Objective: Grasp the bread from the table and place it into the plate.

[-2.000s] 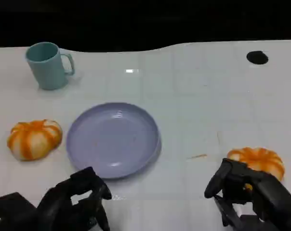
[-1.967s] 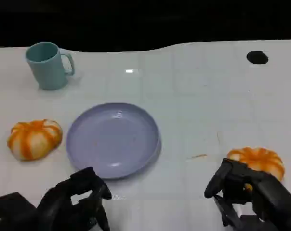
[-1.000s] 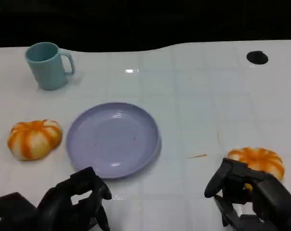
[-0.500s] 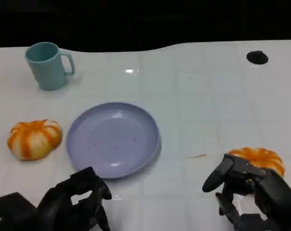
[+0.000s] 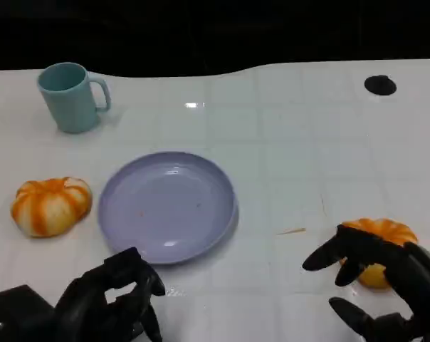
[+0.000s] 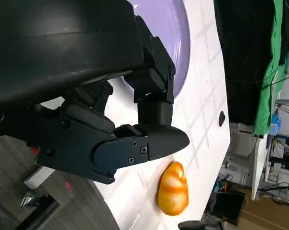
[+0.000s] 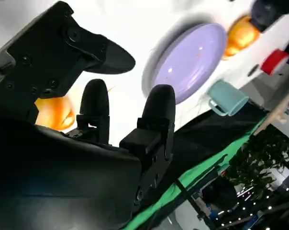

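Orange bread: a striped, pumpkin-shaped bread [image 5: 381,242] lies on the table at the robot's right, well apart from the plate [image 5: 166,206].
Right hand: the right hand [image 5: 386,274] has opened over half a second, its fingers now spread and arched over the near side of that bread, with nothing gripped yet (whether a fingertip already touches the crust I cannot tell).
Meaning for the task: this looks like the reach turning into the grasp; closing, lifting and carrying to the plate are all still to do.
Left hand: the left hand [image 5: 108,303] has stayed low at the near edge, fingers curled in, holding nothing.
Second bread: another orange bread [image 5: 50,205] sits just beside the plate on its left, unmoved.
Plate: lavender, bare but for a few crumbs.
Surface: white table [image 5: 300,142] with faint grid lines, a teal mug [image 5: 71,97] at the far left and a small black disc [image 5: 380,85] at the far right.
Room: dark beyond the table; the wrist views show green cloth and clutter.
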`<state>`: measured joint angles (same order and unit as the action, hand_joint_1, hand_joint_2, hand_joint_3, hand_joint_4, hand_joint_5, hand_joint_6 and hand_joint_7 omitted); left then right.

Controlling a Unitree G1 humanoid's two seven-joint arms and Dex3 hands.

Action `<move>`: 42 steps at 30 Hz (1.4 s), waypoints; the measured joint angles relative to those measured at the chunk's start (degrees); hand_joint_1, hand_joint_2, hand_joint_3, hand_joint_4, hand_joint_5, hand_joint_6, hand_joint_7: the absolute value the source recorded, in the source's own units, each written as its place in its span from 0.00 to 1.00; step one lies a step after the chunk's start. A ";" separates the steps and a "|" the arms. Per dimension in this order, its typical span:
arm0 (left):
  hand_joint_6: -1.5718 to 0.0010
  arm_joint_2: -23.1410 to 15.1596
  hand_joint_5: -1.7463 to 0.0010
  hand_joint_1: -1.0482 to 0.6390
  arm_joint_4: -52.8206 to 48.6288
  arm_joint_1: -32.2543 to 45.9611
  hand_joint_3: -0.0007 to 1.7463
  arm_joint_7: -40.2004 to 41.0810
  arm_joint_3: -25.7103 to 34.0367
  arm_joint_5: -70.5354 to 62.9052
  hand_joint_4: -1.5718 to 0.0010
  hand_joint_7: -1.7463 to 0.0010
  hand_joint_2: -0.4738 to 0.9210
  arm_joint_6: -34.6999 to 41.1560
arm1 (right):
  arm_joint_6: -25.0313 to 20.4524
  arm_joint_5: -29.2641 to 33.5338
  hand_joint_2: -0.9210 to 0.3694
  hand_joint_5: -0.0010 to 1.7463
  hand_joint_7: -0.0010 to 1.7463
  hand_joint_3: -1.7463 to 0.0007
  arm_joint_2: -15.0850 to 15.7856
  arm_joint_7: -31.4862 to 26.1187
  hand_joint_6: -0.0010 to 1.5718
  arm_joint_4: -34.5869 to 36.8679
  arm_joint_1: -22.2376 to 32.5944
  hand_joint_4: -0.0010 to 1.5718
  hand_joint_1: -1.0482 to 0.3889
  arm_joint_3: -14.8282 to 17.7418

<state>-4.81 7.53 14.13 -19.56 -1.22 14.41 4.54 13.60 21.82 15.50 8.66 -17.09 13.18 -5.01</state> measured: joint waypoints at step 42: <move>0.60 0.00 0.00 0.21 0.10 0.16 0.36 0.00 -0.52 -0.10 0.48 0.08 1.00 -0.11 | -13.18 44.15 0.20 0.25 0.00 0.99 6.16 4.16 0.29 -7.00 -2.75 0.08 0.52 -2.69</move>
<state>-4.81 7.63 14.29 -19.57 -1.74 14.31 4.43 0.41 65.97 21.66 12.81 -24.09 10.43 -7.70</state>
